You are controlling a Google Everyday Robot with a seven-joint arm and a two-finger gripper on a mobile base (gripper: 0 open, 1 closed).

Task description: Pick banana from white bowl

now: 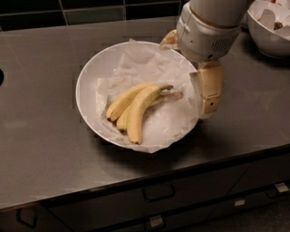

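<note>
In the camera view, a dark grey counter (41, 136) is seen running across the frame, with a strip of dark tiled wall (90, 9) along the top edge and dark drawers (190, 195) with metal handles below the counter's front edge. The white bowl (86, 77) is set on the counter just left of the frame's centre, and it is lined with crumpled white paper (145, 63) that spills over its lower right rim. The banana (136, 106) is found inside this bowl, lying on the paper a little below the bowl's middle; its brownish stem is pointed toward the right and its blunt tips toward the lower left. The gripper (186, 78) is held at the bowl's right side, under a white rounded wrist housing (208, 31) that enters from the upper right. Its two tan fingers (209, 90) are spread well apart, one seen at the bowl's upper right rim and the other hanging by the right rim, beside the paper's edge. Nothing is clasped between them, and the banana is not touched; the stem is near the lower finger but apart from it. A smaller, deeper white bowl (272, 36) is partly seen in the upper right corner.
</note>
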